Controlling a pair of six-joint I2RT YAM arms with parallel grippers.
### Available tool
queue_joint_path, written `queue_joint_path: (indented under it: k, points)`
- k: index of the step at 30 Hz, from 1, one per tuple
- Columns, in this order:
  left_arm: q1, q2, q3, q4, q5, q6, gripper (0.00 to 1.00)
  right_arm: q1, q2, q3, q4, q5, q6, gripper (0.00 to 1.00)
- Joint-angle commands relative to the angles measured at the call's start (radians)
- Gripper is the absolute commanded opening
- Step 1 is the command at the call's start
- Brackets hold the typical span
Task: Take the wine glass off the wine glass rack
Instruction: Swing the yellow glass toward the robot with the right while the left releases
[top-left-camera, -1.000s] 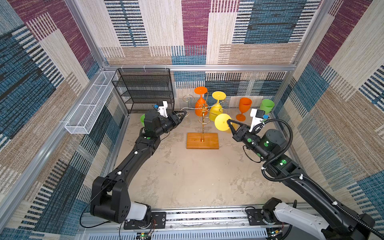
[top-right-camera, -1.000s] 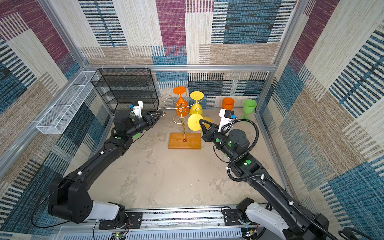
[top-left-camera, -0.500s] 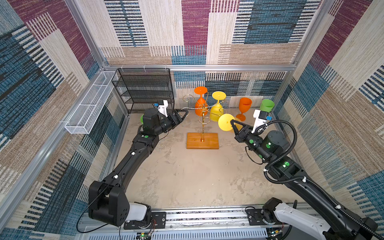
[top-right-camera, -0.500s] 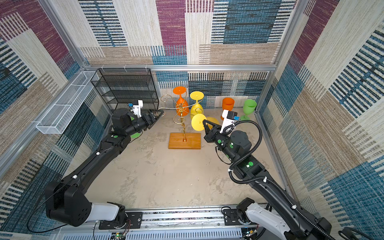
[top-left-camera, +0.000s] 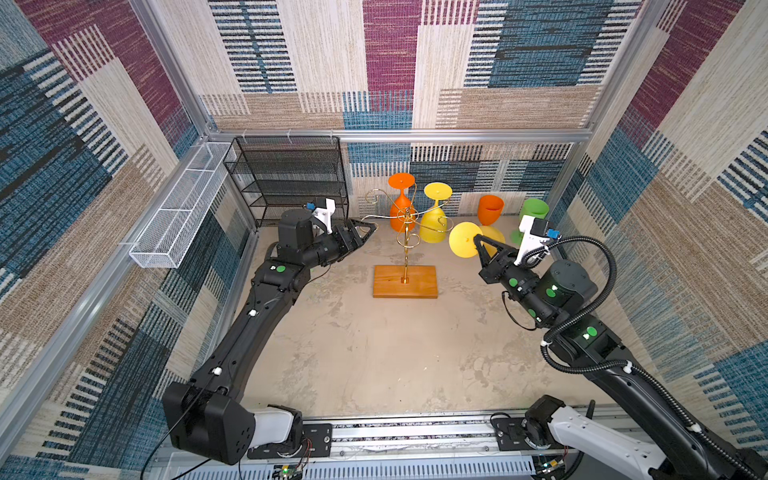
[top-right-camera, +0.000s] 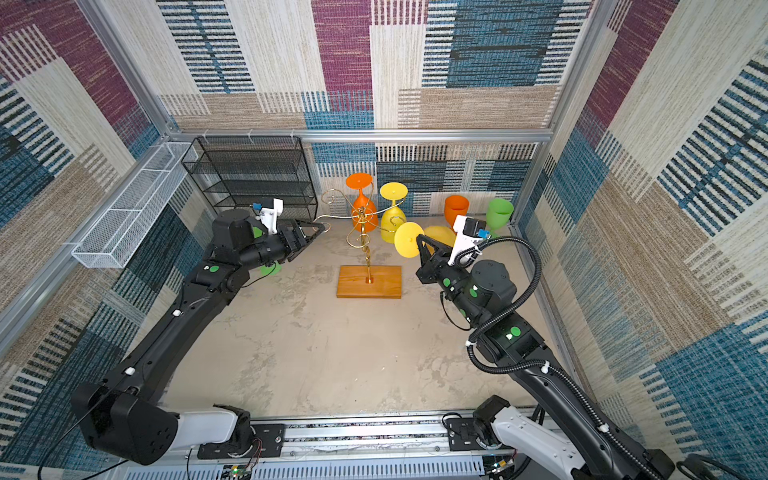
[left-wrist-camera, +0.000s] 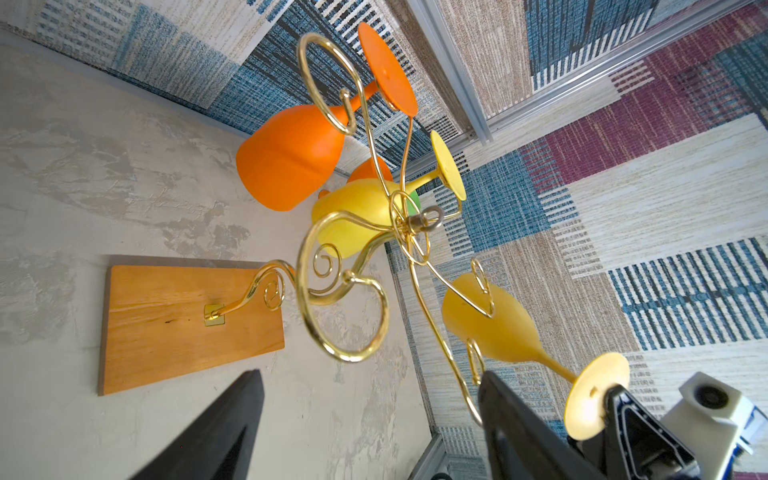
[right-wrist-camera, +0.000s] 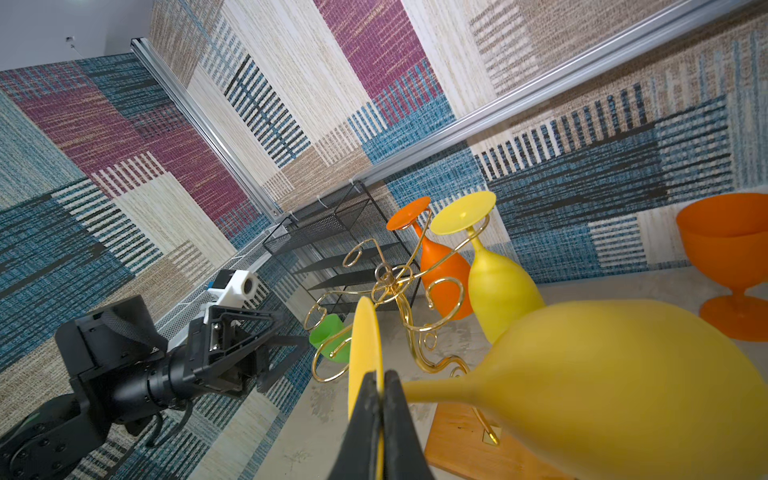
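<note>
The wine glass rack (top-left-camera: 405, 249) (top-right-camera: 365, 249) is a gold wire stand on a wooden base (top-left-camera: 405, 282) (left-wrist-camera: 187, 320). My right gripper (top-left-camera: 478, 242) (top-right-camera: 419, 240) (right-wrist-camera: 380, 376) is shut on the foot disc (right-wrist-camera: 365, 345) of a yellow wine glass (top-left-camera: 464, 240) (top-right-camera: 408, 245) (right-wrist-camera: 602, 374). That glass lies on its side in the air, right of the rack and free of its arms. My left gripper (top-left-camera: 368, 226) (top-right-camera: 322, 227) (left-wrist-camera: 370, 382) stands open at the end of a left scroll arm. The arm's wire runs close beside one finger (left-wrist-camera: 511, 415).
An orange glass (top-left-camera: 401, 203) and a second yellow glass (top-left-camera: 434, 220) hang upside down on the rack. An orange glass (top-left-camera: 490, 210) and a green one (top-left-camera: 534, 212) stand at the back right. Another green glass (top-right-camera: 266, 268) sits behind my left arm. A black mesh shelf (top-left-camera: 291, 178) and a white wire tray (top-left-camera: 178, 220) line the back left.
My left gripper has opened wide beside the rack's scroll arm. My right gripper has carried the yellow glass a little to the right, away from the rack.
</note>
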Motion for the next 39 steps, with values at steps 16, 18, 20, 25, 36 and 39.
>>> queue_joint_path:
  k: [16, 18, 20, 25, 36, 39]
  points:
    - [0.226, -0.086, 0.199, -0.578, 0.102, 0.076, 0.76, 0.574, 0.284, 0.239, 0.138, 0.421, -0.784, 0.0]
    - [0.243, -0.098, 0.197, -0.576, 0.136, 0.039, 0.74, 0.632, 0.329, 0.248, 0.166, 0.453, -0.877, 0.0]
    - [0.253, -0.106, 0.194, -0.581, 0.161, 0.012, 0.73, 0.67, 0.355, 0.24, 0.201, 0.464, -0.953, 0.0]
    - [0.26, -0.147, 0.174, -0.57, 0.214, -0.064, 0.74, 0.747, 0.41, 0.184, 0.346, 0.51, -1.191, 0.0]
    - [0.26, -0.195, 0.141, -0.609, 0.284, -0.199, 0.71, 0.776, 0.474, 0.156, 0.417, 0.521, -1.333, 0.0]
    - [0.26, -0.207, 0.121, -0.604, 0.292, -0.248, 0.68, 0.778, 0.492, 0.145, 0.436, 0.522, -1.369, 0.0]
